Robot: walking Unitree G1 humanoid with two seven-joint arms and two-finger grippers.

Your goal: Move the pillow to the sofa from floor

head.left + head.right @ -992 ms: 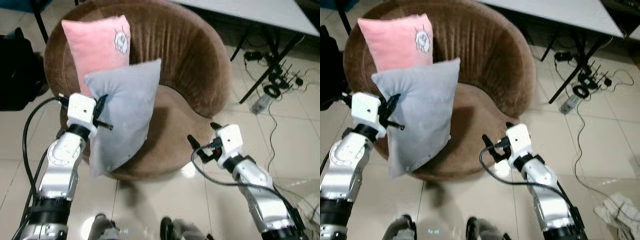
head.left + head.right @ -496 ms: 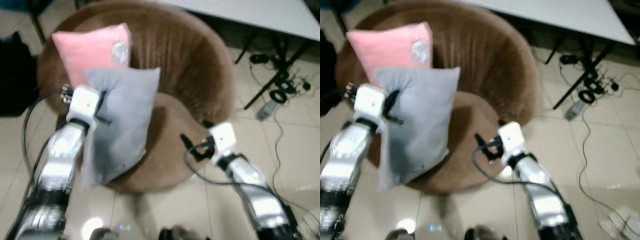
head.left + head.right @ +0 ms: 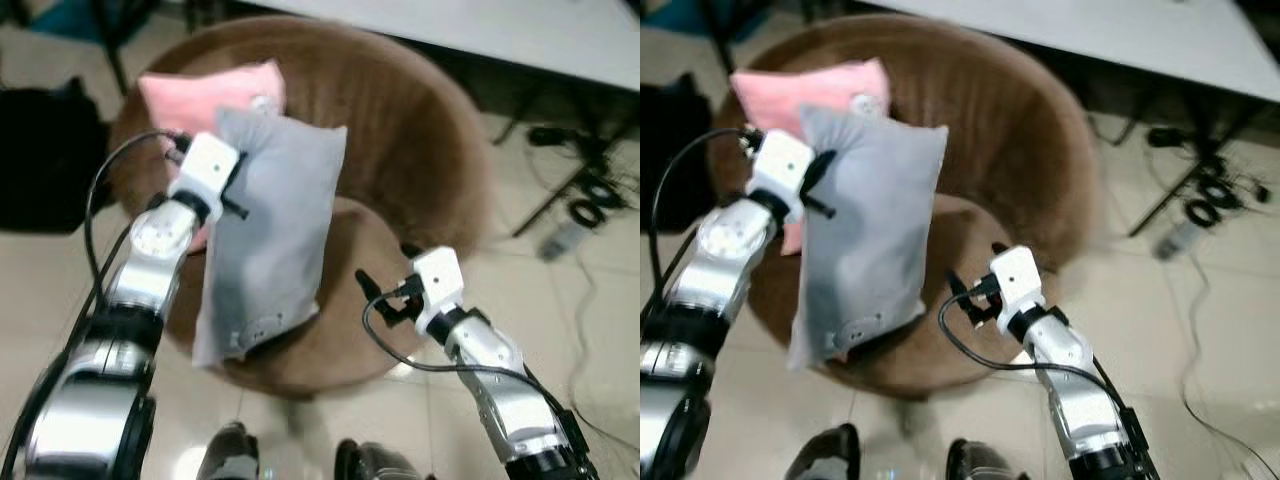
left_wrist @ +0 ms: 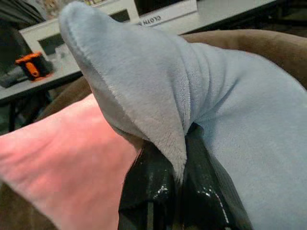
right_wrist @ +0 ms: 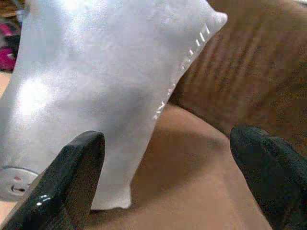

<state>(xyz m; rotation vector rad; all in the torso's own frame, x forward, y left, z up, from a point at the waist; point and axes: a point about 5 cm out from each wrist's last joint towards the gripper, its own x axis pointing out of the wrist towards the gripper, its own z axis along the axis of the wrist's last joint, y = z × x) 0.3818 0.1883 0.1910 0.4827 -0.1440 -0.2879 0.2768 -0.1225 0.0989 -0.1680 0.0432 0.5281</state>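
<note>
— What are my arms built from?
— Silver segmented shells, black joint bands, a white boxy wrist block behind each of my grippers: left gripper [image 3: 232, 190], right gripper [image 3: 385, 296].
— Fingers and cabling?
— Two long glossy black fingers [image 4: 148, 191] each; black cables loop alongside both forearms.

grey pillow [image 3: 872, 230] held over brown sofa [image 3: 1010, 150]

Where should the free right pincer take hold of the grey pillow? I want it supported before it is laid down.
Judging by its pose, the hanging lower corner. The grey pillow dangles from the left pincer, which pinches its upper edge. The right pincer is open beside it over the brown sofa, so coming in sideways from the robot's right looks easiest.
</note>
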